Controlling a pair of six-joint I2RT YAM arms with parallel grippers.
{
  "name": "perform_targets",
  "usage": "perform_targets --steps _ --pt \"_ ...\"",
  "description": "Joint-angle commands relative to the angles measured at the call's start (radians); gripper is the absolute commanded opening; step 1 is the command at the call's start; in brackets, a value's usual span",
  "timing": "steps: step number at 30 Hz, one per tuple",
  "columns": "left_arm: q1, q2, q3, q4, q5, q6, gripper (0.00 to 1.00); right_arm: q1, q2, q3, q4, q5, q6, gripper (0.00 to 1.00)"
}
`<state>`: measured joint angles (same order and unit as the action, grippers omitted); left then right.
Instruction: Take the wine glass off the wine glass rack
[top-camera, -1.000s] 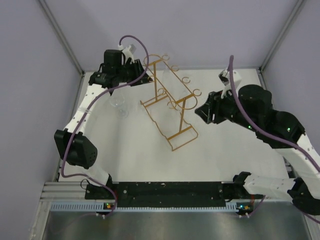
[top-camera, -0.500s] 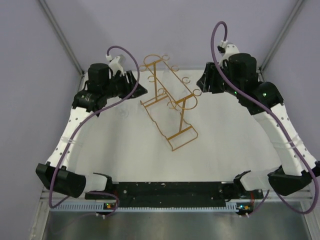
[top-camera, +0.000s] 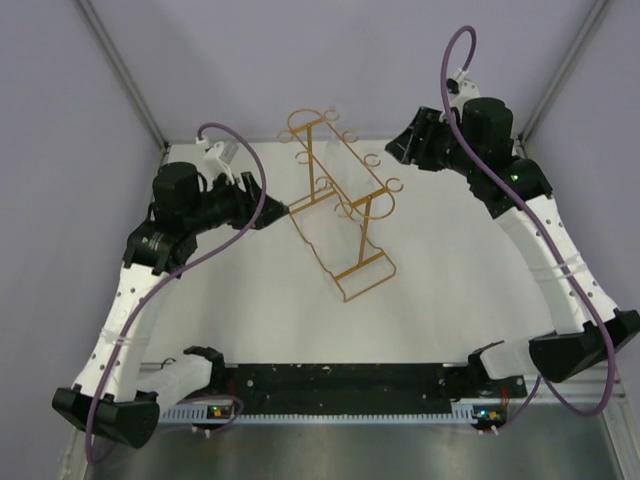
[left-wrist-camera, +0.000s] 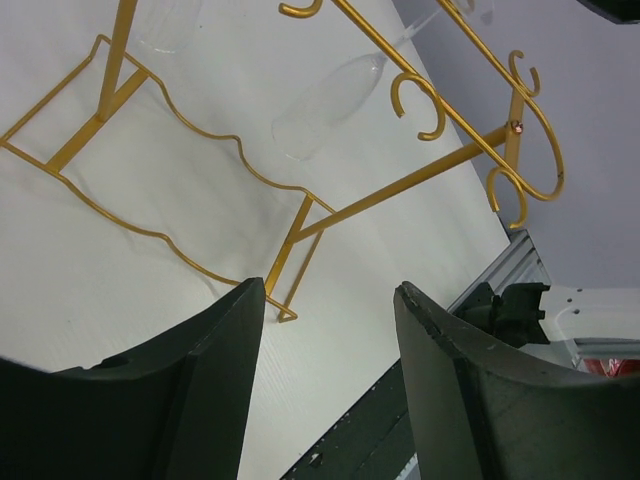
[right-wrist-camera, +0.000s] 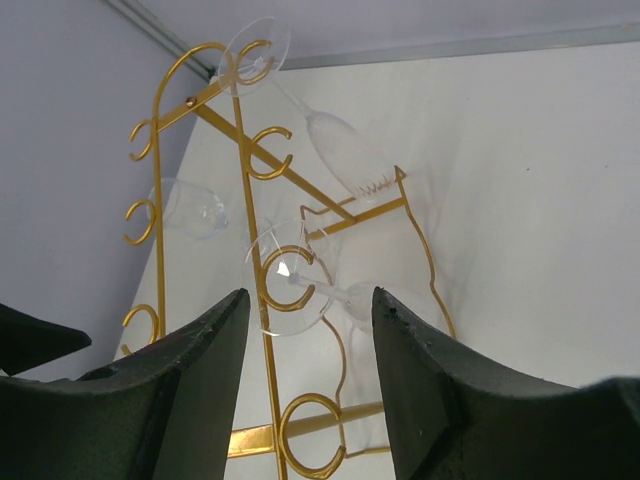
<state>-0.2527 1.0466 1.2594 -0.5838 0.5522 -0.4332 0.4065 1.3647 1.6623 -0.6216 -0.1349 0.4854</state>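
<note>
The gold wire wine glass rack (top-camera: 340, 215) stands mid-table. Clear wine glasses hang upside down from its rails. In the right wrist view one foot (right-wrist-camera: 288, 280) sits in a curled loop right before my open right gripper (right-wrist-camera: 310, 295), and another glass (right-wrist-camera: 340, 150) hangs farther along. A third bowl (right-wrist-camera: 190, 208) shows between the rails; I cannot tell what it rests on. My right gripper (top-camera: 395, 152) is at the rack's back right. My left gripper (top-camera: 278, 212) is open and empty by the rack's left base. The left wrist view shows the rack (left-wrist-camera: 300, 215), a hanging bowl (left-wrist-camera: 325, 95) and the gripper (left-wrist-camera: 325, 290).
Grey enclosure walls (top-camera: 90, 90) close in the left, back and right. A black and metal rail (top-camera: 330, 385) with the arm bases runs along the near edge. White tabletop (top-camera: 250, 310) lies between the rack and the bases.
My right gripper has moved from beside the rack's right post to its back right end. My left arm has pulled toward the near left. The glass seen by the left gripper no longer shows.
</note>
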Motion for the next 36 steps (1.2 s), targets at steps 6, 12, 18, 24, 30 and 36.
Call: perform_targets --steps 6,12,18,24,30,36 --pt "0.004 -0.089 -0.067 0.036 0.100 0.022 0.62 -0.023 0.042 -0.039 0.164 -0.083 0.082 0.53" --pt "0.004 -0.112 -0.057 -0.019 0.063 0.074 0.62 -0.028 0.054 -0.096 0.210 -0.074 0.099 0.52" --pt "0.004 -0.123 -0.052 -0.034 0.066 0.085 0.62 -0.029 0.060 -0.134 0.272 -0.115 0.130 0.52" --pt "0.004 -0.125 -0.061 -0.039 0.058 0.096 0.62 -0.028 0.053 -0.160 0.301 -0.131 0.144 0.43" --pt "0.004 -0.123 -0.071 -0.033 0.058 0.093 0.62 -0.029 0.039 -0.173 0.303 -0.127 0.142 0.30" --pt "0.004 -0.119 -0.071 -0.031 0.057 0.091 0.62 -0.029 0.021 -0.176 0.299 -0.120 0.131 0.23"
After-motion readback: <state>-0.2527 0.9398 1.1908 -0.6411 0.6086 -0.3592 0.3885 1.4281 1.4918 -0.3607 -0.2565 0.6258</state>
